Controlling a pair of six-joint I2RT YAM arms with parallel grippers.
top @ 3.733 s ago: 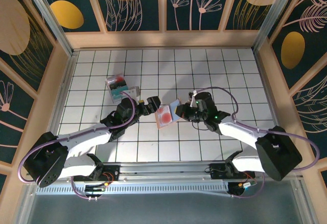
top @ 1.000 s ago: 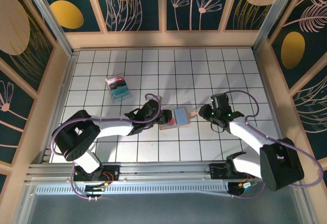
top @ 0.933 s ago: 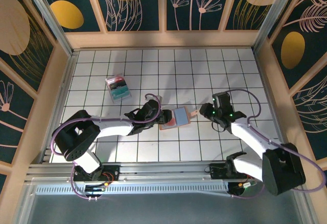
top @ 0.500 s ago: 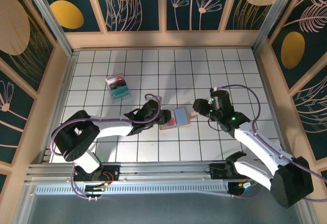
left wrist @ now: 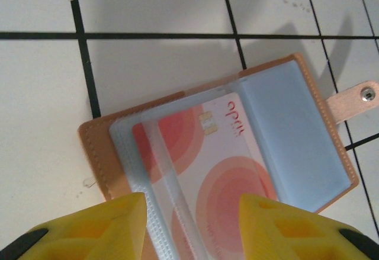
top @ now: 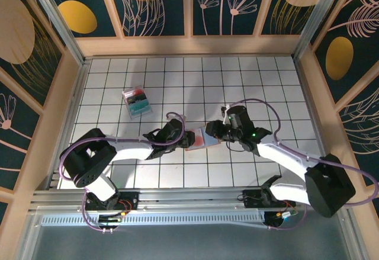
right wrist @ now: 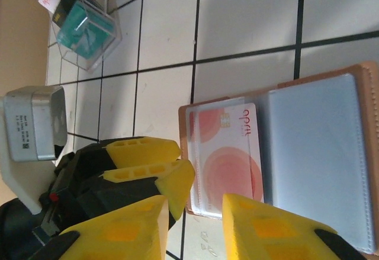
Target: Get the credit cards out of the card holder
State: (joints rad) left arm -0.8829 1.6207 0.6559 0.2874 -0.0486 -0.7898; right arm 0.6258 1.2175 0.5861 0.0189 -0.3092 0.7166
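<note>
Returning from three o'clock, the right gripper (right wrist: 195,204) (half-open, empty, like the left gripper (left wrist: 190,204)) reached the tan leather card holder (left wrist: 98,153); its pink plastic credit card (left wrist: 225,171) still sleeved.

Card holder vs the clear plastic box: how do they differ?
The card holder is tan leather, the clear plastic box see-through. The card holder lies open and flat mid-table; the box sits farther back and left. The card holder shows a red-orange card; the box holds teal and red contents. Both rest on the tiled table.
</note>
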